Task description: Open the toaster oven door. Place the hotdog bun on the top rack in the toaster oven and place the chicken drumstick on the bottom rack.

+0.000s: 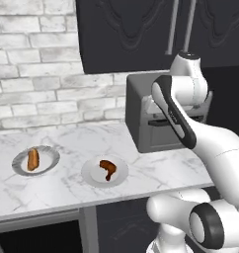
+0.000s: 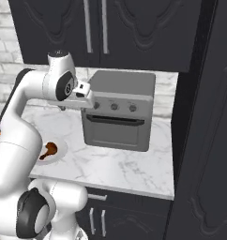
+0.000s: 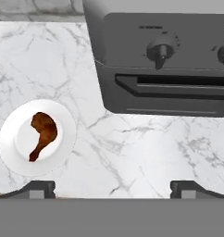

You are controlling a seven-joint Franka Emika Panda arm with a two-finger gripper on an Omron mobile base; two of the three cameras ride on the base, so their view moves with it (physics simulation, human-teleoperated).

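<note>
The toaster oven [image 2: 122,89] stands at the back of the marble counter, and its door [image 2: 116,135] is closed, with the bar handle [image 2: 116,120] across the top. In the hand view the door [image 3: 164,99] and handle [image 3: 178,88] lie at the upper right. My gripper [image 3: 113,189] hovers above the counter in front of the oven's left side, open, with nothing between its fingers. The chicken drumstick [image 3: 42,134] lies on a white plate [image 3: 7,139] left of the oven, also seen as drumstick [image 1: 107,169]. The hotdog bun [image 1: 33,159] rests on a grey plate [image 1: 50,160] farther left.
Tall black cabinets [image 2: 134,28] hang behind and above the oven, and a black panel [image 2: 204,117] rises on its right. A brick wall [image 1: 37,74] backs the counter's left part. Bare marble [image 3: 132,152] lies in front of the oven.
</note>
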